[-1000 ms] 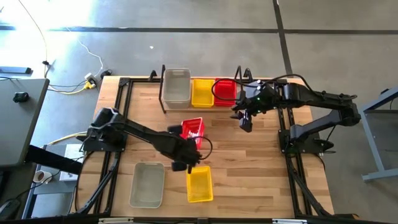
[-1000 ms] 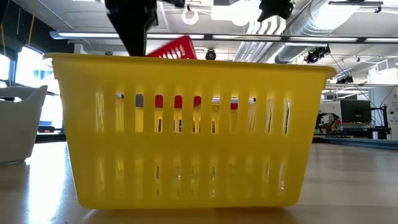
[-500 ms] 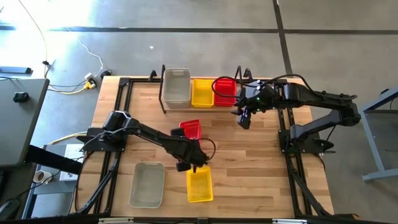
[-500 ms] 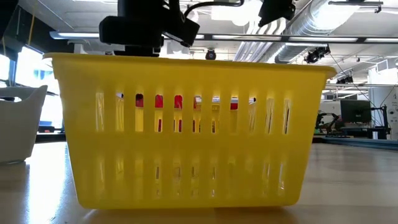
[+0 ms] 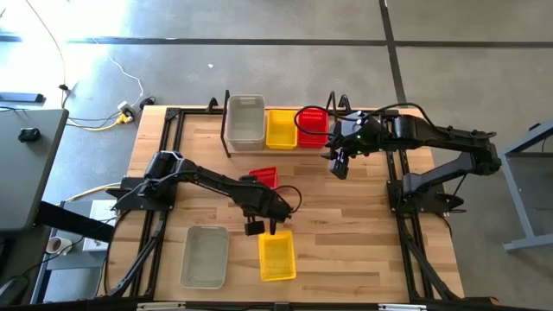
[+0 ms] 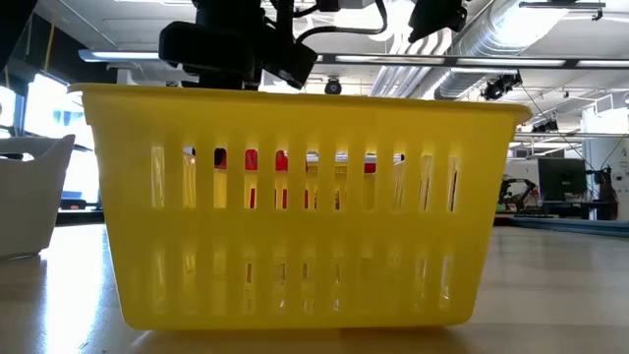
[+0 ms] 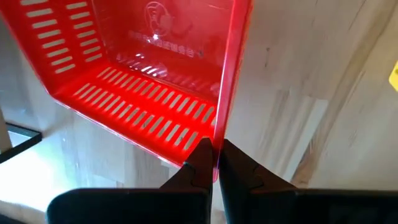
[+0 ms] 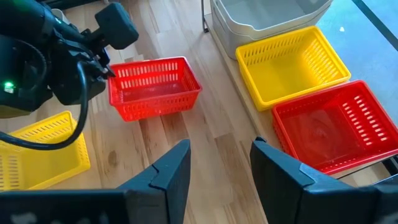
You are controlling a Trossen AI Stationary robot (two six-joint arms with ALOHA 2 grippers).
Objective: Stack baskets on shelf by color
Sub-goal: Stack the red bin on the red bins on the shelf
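On the shelf (image 5: 226, 138) at the table's far edge, a grey basket (image 5: 245, 119), a yellow basket (image 5: 281, 128) and a red basket (image 5: 313, 127) stand side by side. My left gripper (image 5: 265, 190) is at mid-table, shut on a loose red basket (image 5: 264, 176), which also shows in the right wrist view (image 8: 152, 87). A yellow basket (image 5: 276, 255) and a grey basket (image 5: 205, 257) stand on their bottoms near the table's near edge. My right gripper (image 5: 339, 166) hovers open beside the shelf's red basket (image 8: 329, 127), touching nothing. My left gripper pinches the red basket's end wall at its rim (image 7: 219, 146), one finger (image 7: 200, 160) inside the basket and one outside. It comes slanting down from the table's left side. The basket sits level and low over the wood; I cannot tell whether its bottom touches the table.
The near yellow basket (image 6: 295, 206) fills the low view. Black arm-mount frames (image 5: 164, 173) run along both table sides. Bare wood (image 5: 346, 233) lies between the red basket and the right arm's base.
My left gripper has come down at mid-table with the red basket. The basket was lifted and tilted above the yellow basket's rim in the low view; now it is low and level. The left gripper stayed shut on it.
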